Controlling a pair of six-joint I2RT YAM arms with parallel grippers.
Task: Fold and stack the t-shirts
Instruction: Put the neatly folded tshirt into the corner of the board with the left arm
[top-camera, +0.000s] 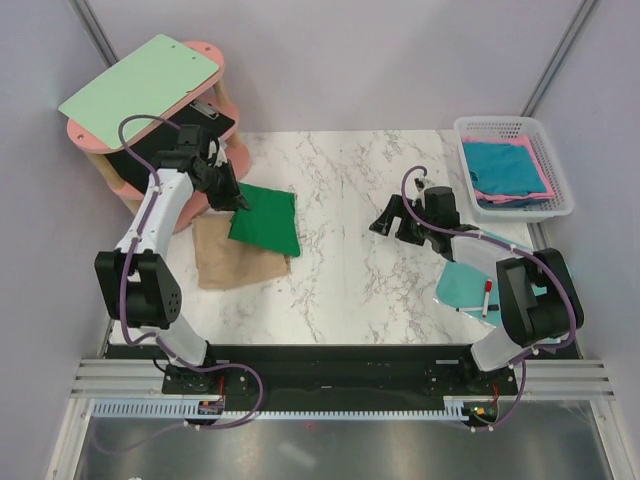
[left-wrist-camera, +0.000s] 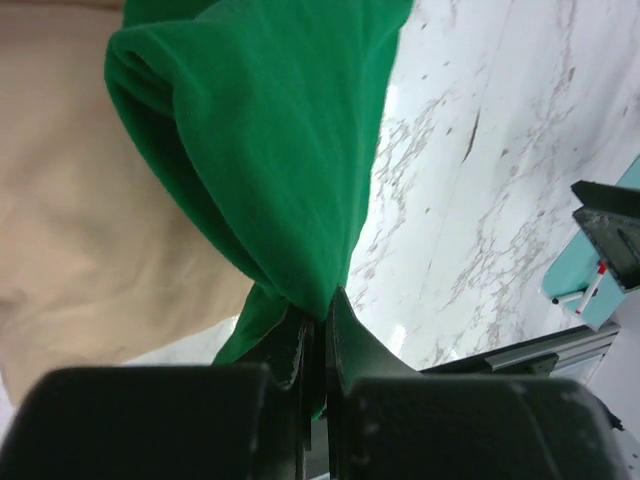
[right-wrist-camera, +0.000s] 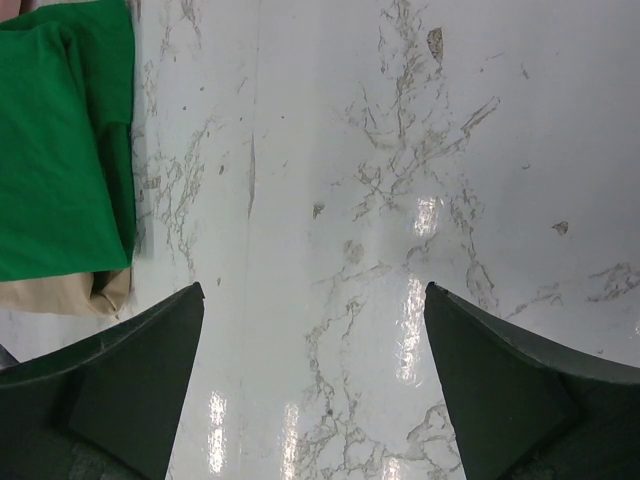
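The dark green t-shirt (top-camera: 265, 222) lies folded, partly over the tan-beige t-shirt (top-camera: 228, 262), at the left of the marble worktop (top-camera: 350, 280). It looks light, soft and limp, and would likely sag and unfold if lifted, so a bunched edge gives the surest hold. The left gripper (left-wrist-camera: 320, 325) has its jaws clamped on such a gathered edge. The right gripper (right-wrist-camera: 315, 330), jaws wide apart, hangs over bare marble beside the cloth, not touching it.

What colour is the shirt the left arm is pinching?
Green. The green t-shirt in the left end effector shows best in the left wrist view.
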